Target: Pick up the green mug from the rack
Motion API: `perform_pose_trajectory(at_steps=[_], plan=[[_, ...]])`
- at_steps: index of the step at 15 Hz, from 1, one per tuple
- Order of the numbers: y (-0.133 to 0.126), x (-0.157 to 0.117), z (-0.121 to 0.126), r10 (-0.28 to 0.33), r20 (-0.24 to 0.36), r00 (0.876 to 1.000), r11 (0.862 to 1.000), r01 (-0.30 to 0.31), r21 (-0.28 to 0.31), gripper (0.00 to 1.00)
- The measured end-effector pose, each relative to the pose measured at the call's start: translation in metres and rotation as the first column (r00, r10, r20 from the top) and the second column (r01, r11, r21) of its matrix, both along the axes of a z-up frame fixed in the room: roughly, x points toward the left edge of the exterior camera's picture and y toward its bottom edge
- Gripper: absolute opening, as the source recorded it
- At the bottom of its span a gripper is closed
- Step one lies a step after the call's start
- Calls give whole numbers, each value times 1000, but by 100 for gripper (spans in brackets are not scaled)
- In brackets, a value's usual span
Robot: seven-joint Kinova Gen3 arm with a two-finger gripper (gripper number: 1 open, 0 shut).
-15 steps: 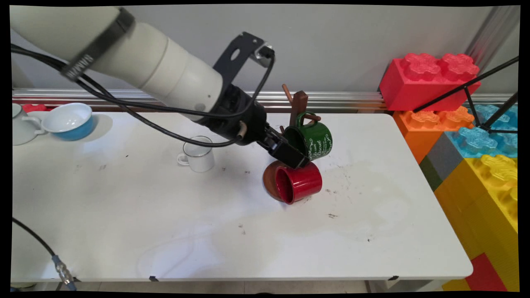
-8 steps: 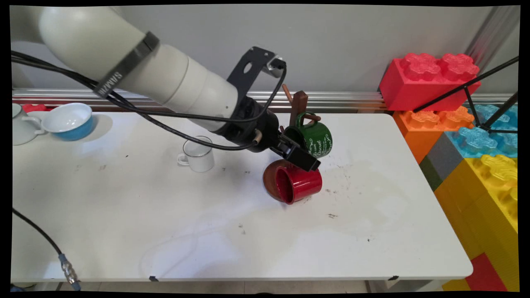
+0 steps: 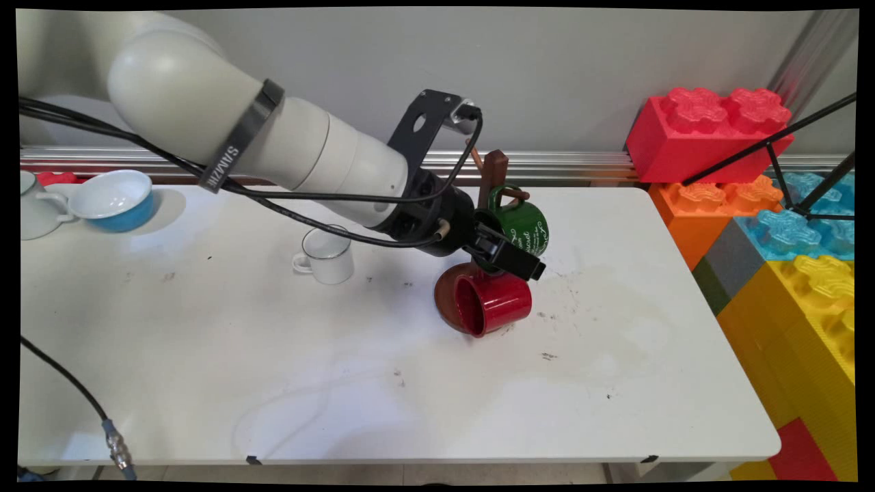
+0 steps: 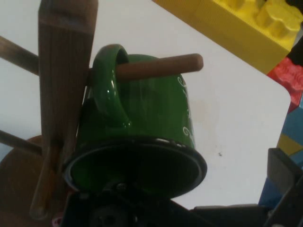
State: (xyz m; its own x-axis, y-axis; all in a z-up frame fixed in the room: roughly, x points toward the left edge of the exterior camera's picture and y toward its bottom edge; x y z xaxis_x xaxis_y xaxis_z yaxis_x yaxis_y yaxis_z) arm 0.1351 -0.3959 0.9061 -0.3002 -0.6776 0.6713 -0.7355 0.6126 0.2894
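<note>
Since a second ago I've got the arm pushed further right and slightly toward the front and lower: the gripper [image 3: 517, 262] was over the red mug's top edge, now it sits past it, just under the green mug [image 3: 523, 229] and above the red mug [image 3: 493, 303]. Nothing on the counter [image 3: 273, 355] has shifted; both mugs and the rack are where they were.

Left to right in the main view:
- white jug [image 3: 34, 205] at the far left edge, blue-and-white bowl [image 3: 113, 198] touching it or just beside it, can't separate them
- white cup [image 3: 327, 255] mid-counter, upright, handle to the left, partly behind the arm's cables
- wooden mug rack [image 3: 493, 176] with its round base [image 3: 444, 301] on the counter
- red mug on its side, mouth facing near-left, lying against or on the base
- green mug hanging by its handle [image 4: 110, 90] on a rack peg [image 4: 158, 66], mouth tilted down toward the gripper
- stacked big toy bricks [image 3: 711, 130] right of the counter, red on top, then orange, blue, yellow

Hand view: green mug's black rim [image 4: 137, 165] fills the lower centre, right above the gripper linkage; rack post [image 4: 61, 80] on the left. One finger shows at the lower right edge, well off to the side of the mug, so the gripper reads spread wide, holding nothing.
</note>
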Motion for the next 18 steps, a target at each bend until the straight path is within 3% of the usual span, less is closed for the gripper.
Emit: perform_pose_trajectory(at_steps=[18], plan=[[3,1,-6,65,-85,994,998,-65,1,100]])
